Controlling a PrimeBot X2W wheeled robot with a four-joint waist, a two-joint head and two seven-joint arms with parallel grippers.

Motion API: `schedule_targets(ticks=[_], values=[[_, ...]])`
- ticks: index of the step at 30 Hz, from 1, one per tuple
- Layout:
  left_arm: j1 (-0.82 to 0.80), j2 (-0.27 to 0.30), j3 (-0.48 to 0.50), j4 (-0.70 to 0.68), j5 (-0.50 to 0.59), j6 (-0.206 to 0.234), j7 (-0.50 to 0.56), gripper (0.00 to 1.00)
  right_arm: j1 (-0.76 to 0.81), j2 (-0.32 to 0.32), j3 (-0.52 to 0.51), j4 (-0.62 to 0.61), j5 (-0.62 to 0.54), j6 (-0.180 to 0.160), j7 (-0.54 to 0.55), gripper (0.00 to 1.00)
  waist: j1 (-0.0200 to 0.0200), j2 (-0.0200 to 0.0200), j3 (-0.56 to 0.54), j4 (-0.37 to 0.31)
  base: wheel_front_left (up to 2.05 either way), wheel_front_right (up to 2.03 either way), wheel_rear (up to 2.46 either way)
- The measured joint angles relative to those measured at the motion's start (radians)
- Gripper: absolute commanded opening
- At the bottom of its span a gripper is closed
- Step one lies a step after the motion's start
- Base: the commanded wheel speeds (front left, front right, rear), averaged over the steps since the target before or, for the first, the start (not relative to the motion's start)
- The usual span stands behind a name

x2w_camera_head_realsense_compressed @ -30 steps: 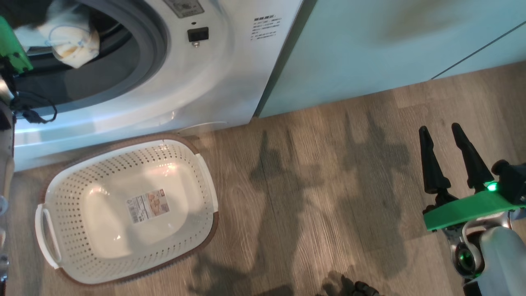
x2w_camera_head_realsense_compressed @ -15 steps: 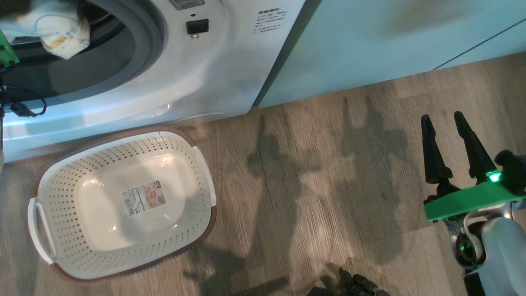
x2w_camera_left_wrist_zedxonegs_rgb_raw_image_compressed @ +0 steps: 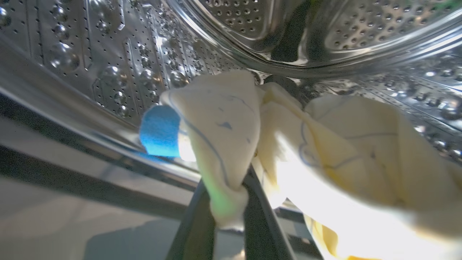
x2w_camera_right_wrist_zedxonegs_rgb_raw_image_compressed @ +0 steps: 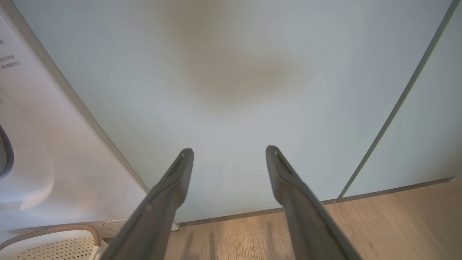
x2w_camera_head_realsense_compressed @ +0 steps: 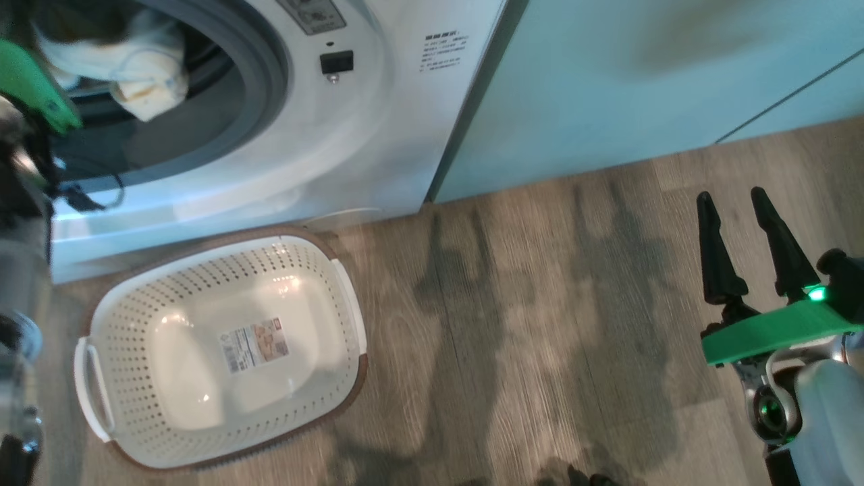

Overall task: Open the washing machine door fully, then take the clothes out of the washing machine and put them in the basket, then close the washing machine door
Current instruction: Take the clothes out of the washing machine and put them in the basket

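Note:
My left gripper (x2w_camera_left_wrist_zedxonegs_rgb_raw_image_compressed: 226,193) is shut on a fold of the pale cream-yellow clothes (x2w_camera_left_wrist_zedxonegs_rgb_raw_image_compressed: 325,151), just inside the washing machine's steel drum (x2w_camera_left_wrist_zedxonegs_rgb_raw_image_compressed: 108,54) beside a blue label (x2w_camera_left_wrist_zedxonegs_rgb_raw_image_compressed: 158,131). In the head view the clothes (x2w_camera_head_realsense_compressed: 145,74) hang in a bundle at the mouth of the white washing machine (x2w_camera_head_realsense_compressed: 351,148), next to my left arm's green mount (x2w_camera_head_realsense_compressed: 34,88). The cream basket (x2w_camera_head_realsense_compressed: 223,351) stands empty on the floor below the mouth. My right gripper (x2w_camera_head_realsense_compressed: 736,202) hovers open over the floor at the right, holding nothing. The washing machine door is out of view.
Pale green cabinet doors (x2w_camera_head_realsense_compressed: 641,74) stand right of the machine, and the right gripper (x2w_camera_right_wrist_zedxonegs_rgb_raw_image_compressed: 229,151) faces one of them. Wood floor (x2w_camera_head_realsense_compressed: 540,337) stretches between the basket and the right arm. A corner of the basket (x2w_camera_right_wrist_zedxonegs_rgb_raw_image_compressed: 47,242) sits at the right wrist view's lower left.
The head camera has shifted, so the whole picture slid. Against the machine's mouth, the bundle in my left gripper has moved slightly to the right. My right gripper stays open in the same pose.

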Motion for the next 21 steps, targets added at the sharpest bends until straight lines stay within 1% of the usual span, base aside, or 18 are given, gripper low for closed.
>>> schedule_targets(ticks=[5, 10, 16, 21], values=[[0.079, -0.044, 0.009, 0.013, -0.028, -0.052, -0.076, 0.00, 0.025, -0.006, -0.007, 0.001, 0.000, 0.000, 0.000, 1.00, 0.0000, 0.0000, -0.051, 0.014, 0.00, 0.00, 0.00], [0.123, -0.101, -0.002, 0.012, -0.035, -0.105, -0.139, 0.00, 0.079, -0.017, -0.025, 0.009, -0.006, 0.000, 0.000, 1.00, -0.0001, 0.0000, -0.108, 0.041, 0.00, 0.00, 0.00], [0.195, -0.148, -0.029, 0.004, -0.035, -0.172, -0.184, 0.00, 0.119, -0.035, -0.034, 0.012, -0.009, 0.000, 0.000, 1.00, -0.0001, 0.0000, -0.180, 0.083, 0.00, 0.00, 0.00], [0.269, -0.168, -0.053, -0.025, -0.042, -0.233, -0.206, 0.00, 0.162, -0.041, -0.038, 0.018, -0.009, 0.000, 0.000, 1.00, -0.0001, 0.0000, -0.246, 0.116, 0.00, 0.00, 0.00]])
